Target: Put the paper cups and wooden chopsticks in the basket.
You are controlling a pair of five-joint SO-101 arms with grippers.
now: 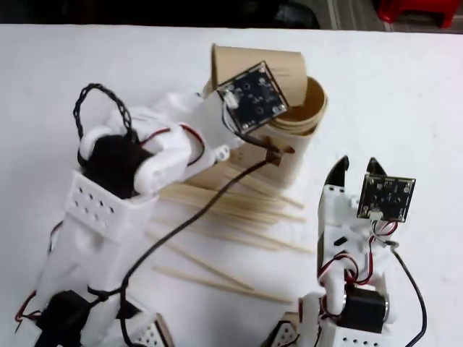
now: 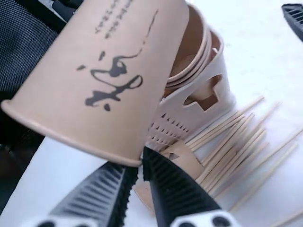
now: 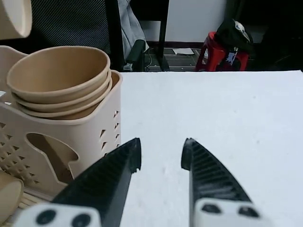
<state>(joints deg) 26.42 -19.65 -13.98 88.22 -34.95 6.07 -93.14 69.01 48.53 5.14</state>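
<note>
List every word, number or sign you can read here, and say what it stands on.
On the paper cup held in the left gripper: a dark brush-stroke sign, not legible as letters.
On the same cup, toward its narrow end: a row of tiny print, too small to read.
On the basket, the stacked cups and the chopsticks: no print seen.

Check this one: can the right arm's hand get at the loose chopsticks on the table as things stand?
Probably yes. The right hand is open and empty beside the basket, and the chopsticks lie on bare table next to it. The left arm and its cable overhang part of the pile.
</note>
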